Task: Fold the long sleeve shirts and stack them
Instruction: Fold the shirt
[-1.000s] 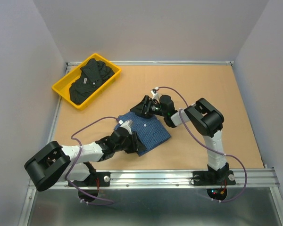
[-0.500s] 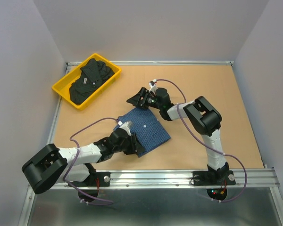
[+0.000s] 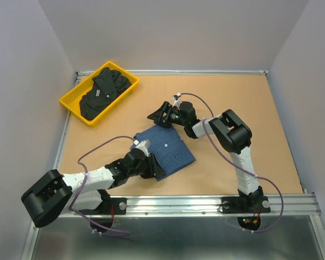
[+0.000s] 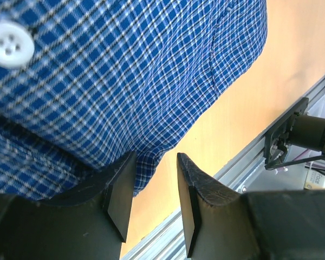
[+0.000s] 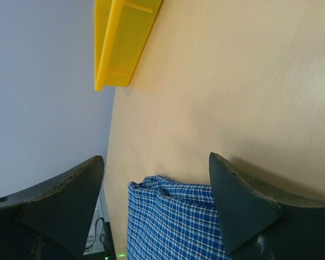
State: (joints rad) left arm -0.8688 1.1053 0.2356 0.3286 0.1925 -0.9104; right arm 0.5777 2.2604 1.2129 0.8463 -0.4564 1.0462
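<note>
A yellow bin (image 3: 76, 112) in the table's (image 3: 249, 108) far-left corner held the black shirt (image 3: 102, 92). The left gripper (image 3: 153, 165), jaws half spread and pinching nothing, sat at the folded blue shirt's (image 3: 170, 146) near edge mid-table. The right gripper (image 3: 158, 112) gaped wide just beyond its far edge.

Folded blue shirt (image 3: 169, 145), crumpled black shirt (image 3: 101, 91)

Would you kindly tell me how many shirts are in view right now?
2. The blue checked shirt lies folded mid-table; the black shirt sits in the yellow bin at the far left corner. Another could be hidden in that dark heap.
</note>
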